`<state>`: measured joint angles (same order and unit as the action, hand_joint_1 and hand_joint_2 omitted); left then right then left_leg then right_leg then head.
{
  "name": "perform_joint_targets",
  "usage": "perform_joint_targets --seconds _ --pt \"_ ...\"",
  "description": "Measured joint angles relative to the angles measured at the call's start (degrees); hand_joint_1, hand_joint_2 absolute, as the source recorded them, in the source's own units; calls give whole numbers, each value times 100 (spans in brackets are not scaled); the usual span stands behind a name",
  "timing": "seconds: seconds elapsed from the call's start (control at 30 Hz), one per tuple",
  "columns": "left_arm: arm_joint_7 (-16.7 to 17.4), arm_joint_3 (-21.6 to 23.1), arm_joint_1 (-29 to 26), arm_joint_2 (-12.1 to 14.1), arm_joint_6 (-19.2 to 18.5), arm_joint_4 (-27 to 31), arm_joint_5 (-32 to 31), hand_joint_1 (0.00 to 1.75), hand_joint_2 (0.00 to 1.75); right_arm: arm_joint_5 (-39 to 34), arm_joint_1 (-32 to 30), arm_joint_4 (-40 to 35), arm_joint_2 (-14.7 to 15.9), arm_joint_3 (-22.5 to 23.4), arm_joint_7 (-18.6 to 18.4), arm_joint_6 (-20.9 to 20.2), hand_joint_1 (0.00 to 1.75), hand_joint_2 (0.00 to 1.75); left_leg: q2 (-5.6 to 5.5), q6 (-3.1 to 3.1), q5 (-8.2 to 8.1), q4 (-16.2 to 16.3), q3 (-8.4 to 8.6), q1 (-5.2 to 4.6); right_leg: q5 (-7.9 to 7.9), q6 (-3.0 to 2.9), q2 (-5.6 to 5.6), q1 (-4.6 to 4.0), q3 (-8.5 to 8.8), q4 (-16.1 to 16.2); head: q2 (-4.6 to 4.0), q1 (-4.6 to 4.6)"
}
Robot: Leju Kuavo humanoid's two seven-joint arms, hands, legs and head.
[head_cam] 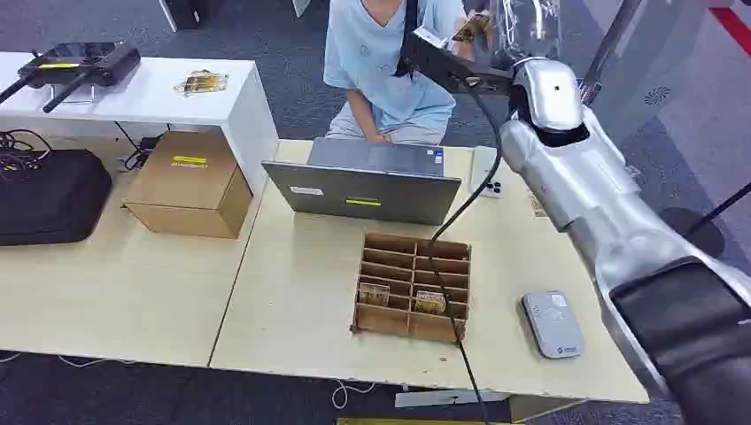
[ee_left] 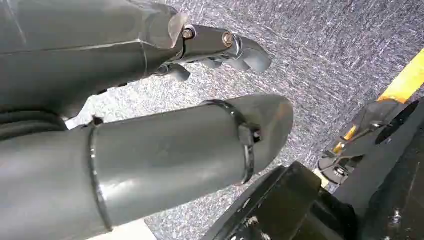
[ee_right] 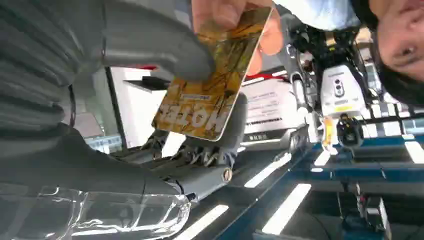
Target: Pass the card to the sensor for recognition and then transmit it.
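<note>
A grey laptop (head_cam: 363,190) stands open on the bench (head_cam: 292,292) behind a partitioned cardboard tray (head_cam: 413,286); a cardboard box (head_cam: 188,182) and black bag (head_cam: 49,195) sit nearby.

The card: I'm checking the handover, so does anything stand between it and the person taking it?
Nothing visible: the person's hand already grips the card, which the right robot hand also holds.

The card (ee_right: 212,90) is showing a glossy, printed yellow face, and the right hand (ee_right: 165,125) around it is looking like smooth matt grey plastic under a clear crinkled film. The right arm (head_cam: 576,159) is gleaming as polished silver metal. The divided tray (head_cam: 414,285) is looking like rough brown cardboard on a matt pale wood-look table (head_cam: 292,292), while the left hand (ee_left: 220,47) is hanging over coarse grey carpet (ee_left: 325,45).
</note>
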<state>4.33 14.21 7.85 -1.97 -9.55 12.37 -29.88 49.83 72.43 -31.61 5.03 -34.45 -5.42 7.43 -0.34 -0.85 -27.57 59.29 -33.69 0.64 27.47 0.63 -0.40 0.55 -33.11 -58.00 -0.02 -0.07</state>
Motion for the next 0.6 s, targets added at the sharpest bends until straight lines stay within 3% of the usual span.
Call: perform_joint_targets --seconds 0.6 --pt "-9 0 -5 9 -4 0 -9 0 0 -177 -1 -208 52 -26 124 240 175 175 1 0 0 0 0 0 0 0 1 0 0 0 0 0"
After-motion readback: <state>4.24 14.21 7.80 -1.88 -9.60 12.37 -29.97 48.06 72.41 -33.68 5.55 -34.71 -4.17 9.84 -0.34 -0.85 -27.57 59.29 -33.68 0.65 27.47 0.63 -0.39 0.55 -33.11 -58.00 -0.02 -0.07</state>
